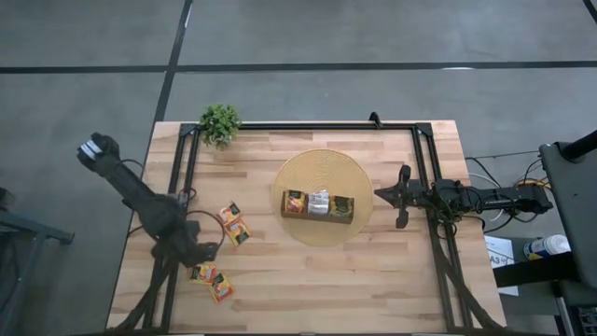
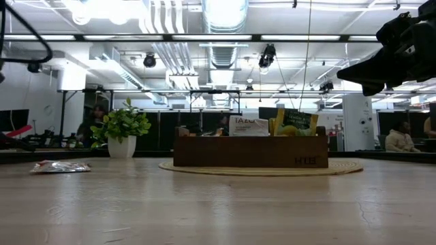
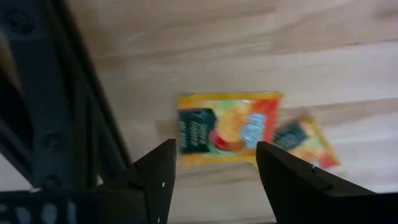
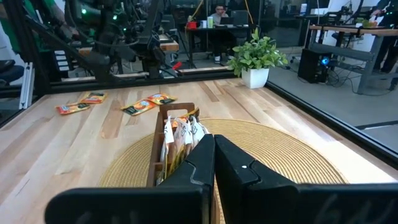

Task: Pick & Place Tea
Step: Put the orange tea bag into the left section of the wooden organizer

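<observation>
The left tool hangs over the tabletop near its left edge, toward the front left corner, with its fingers apart and nothing between them. Straight below it, as the left wrist view shows, lies a yellow-red sachet flat on the wood, with a 2nd sachet just beside it; in the high view these 2 lie as a pair close to the front edge. Another pair of sachets lies a little farther in, between the left edge and the round mat at the tabletop's middle. On that mat stands the box, already holding several sachets upright in its compartments; from table height a white one and a green-yellow one stick up above its wall. The right tool waits just beside the mat on its right side, pointing at the box, its fingers pressed together and holding nothing. A small plant stands at the back left corner.
</observation>
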